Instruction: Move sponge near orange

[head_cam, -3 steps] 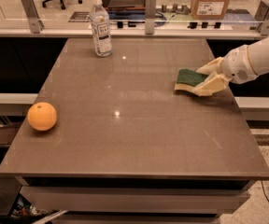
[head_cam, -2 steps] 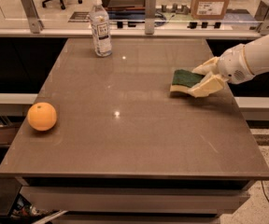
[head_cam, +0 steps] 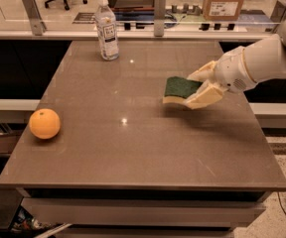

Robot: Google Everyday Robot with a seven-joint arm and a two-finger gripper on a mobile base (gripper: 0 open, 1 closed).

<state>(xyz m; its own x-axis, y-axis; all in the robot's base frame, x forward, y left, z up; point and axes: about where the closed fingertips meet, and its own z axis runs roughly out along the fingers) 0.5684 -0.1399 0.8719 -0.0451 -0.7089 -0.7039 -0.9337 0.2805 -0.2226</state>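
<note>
The sponge (head_cam: 178, 89), dark green on top with a pale yellow layer below, is held at the right middle of the table, slightly above the surface. My gripper (head_cam: 198, 89) comes in from the right on a white arm and is shut on the sponge's right end, one cream finger above and one below. The orange (head_cam: 44, 123) rests on the table near its left edge, far to the left of the sponge.
A clear water bottle (head_cam: 107, 29) with a white cap stands upright at the table's back left. The brown table (head_cam: 133, 148) has a front edge close to the camera. A cardboard box (head_cam: 225, 1) and a railing lie behind the table.
My gripper has carried the sponge leftward and slightly toward the front across the table. The orange and bottle have not moved.
</note>
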